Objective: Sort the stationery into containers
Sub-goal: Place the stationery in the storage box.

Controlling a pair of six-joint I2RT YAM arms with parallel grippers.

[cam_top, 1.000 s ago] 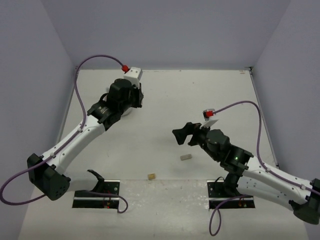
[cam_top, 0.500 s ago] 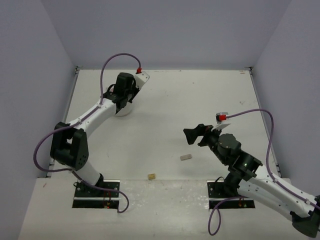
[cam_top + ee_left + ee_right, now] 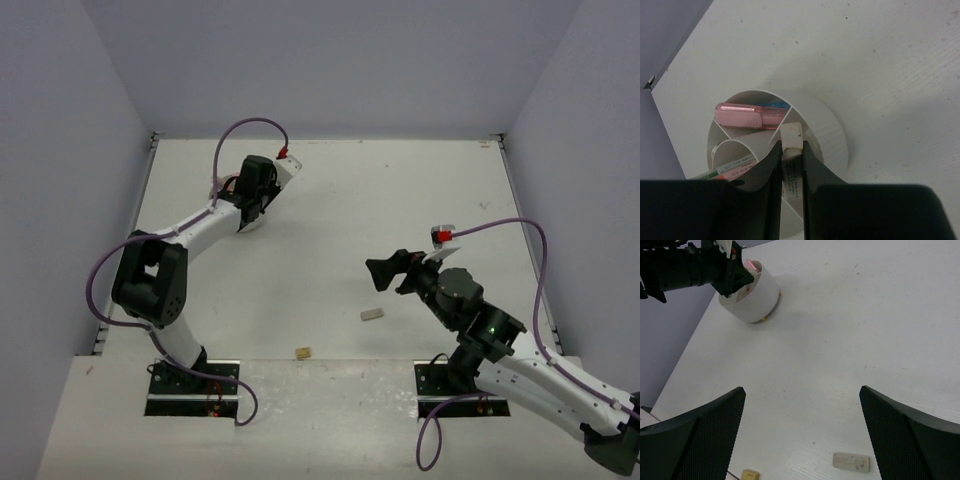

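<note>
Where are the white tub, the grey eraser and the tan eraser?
white tub (image 3: 760, 297): right wrist view, outer wall.
grey eraser (image 3: 372, 314): top view, its middle.
tan eraser (image 3: 302, 352): top view, its middle.

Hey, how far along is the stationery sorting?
Done: a pink pen lies in the round white divided tub. In hand: left jaws hold a pale eraser over it. Left: a beige rectangular eraser and a small tan eraser on the table.

Bright, even light from above — only faint, soft-edged shadows on my counter (image 3: 420, 190); my left wrist picture is slightly blurred up close.
</note>
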